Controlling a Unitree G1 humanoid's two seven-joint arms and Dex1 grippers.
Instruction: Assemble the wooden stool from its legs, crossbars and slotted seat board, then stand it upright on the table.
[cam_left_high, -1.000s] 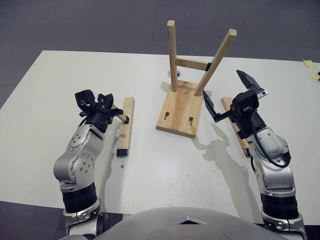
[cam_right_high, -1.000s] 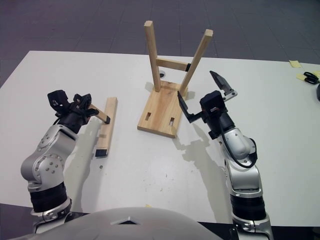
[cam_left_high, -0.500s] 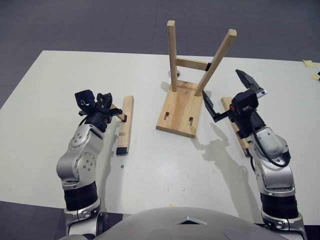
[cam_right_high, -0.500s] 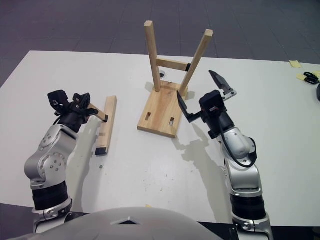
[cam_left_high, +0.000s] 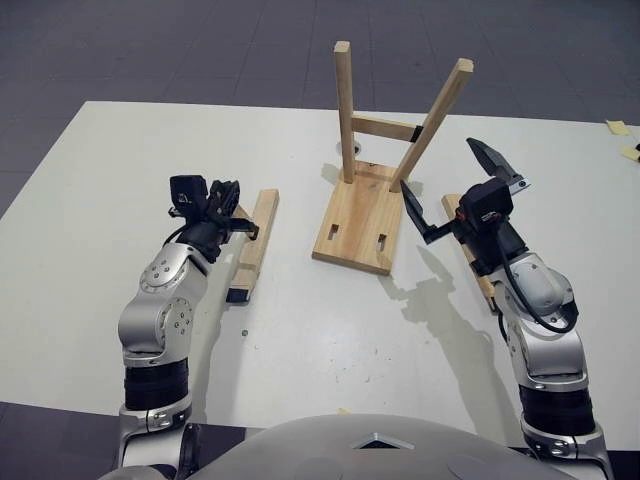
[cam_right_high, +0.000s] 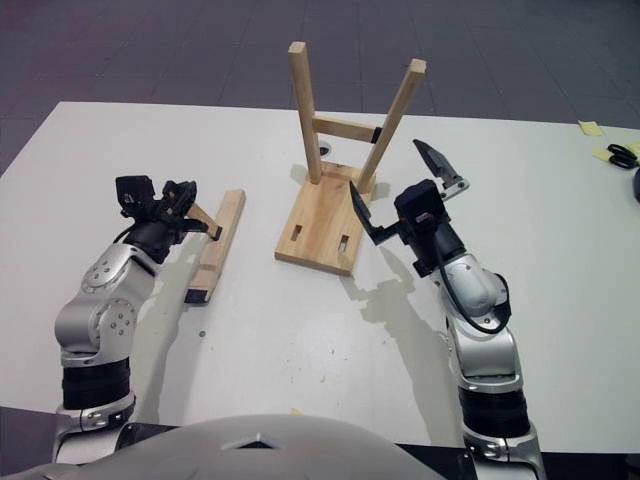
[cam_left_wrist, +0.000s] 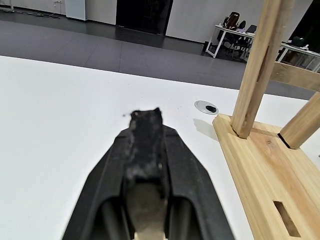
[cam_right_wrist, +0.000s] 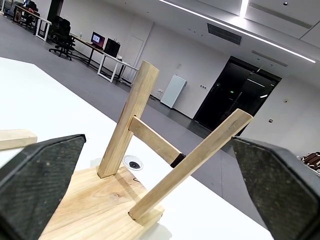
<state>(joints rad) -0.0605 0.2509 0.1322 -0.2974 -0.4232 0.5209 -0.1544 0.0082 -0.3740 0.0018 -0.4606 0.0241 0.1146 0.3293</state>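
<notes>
On white table (cam_left_high: 120, 180), dead centre: seat board (cam_left_high: 358, 220) lying flat. At its 12 o'clock end, two legs plugged in: left leg (cam_left_high: 344, 110) close to upright, right leg (cam_left_high: 432, 122) tilted toward 1 o'clock, joined by crossbar (cam_left_high: 383, 127) roughly halfway up. At 6 o'clock end, two open slots (cam_left_high: 333, 230), nothing in them. Just past the board at 12 o'clock, small round hole (cam_left_wrist: 206, 107) in the tabletop. At 9 o'clock of the board, apart from it: loose leg (cam_left_high: 254, 245) flat on the table, long axis roughly 12 to 6, short stub (cam_right_high: 204, 220) standing upright from it. Left claw (cam_left_high: 235, 222) clamped on that stub, fingers together around pale wood in the left wrist view. At 3 o'clock of the board, close beside it: spare leg (cam_left_high: 453, 208) flat on the table, partly under the right arm. Right claw (cam_left_high: 440, 168) above it, near the board's 3 o'clock edge, holding nothing, pads (cam_right_wrist: 40, 165) spread wide, both plugged legs and crossbar framed between them in the right wrist view.
</notes>
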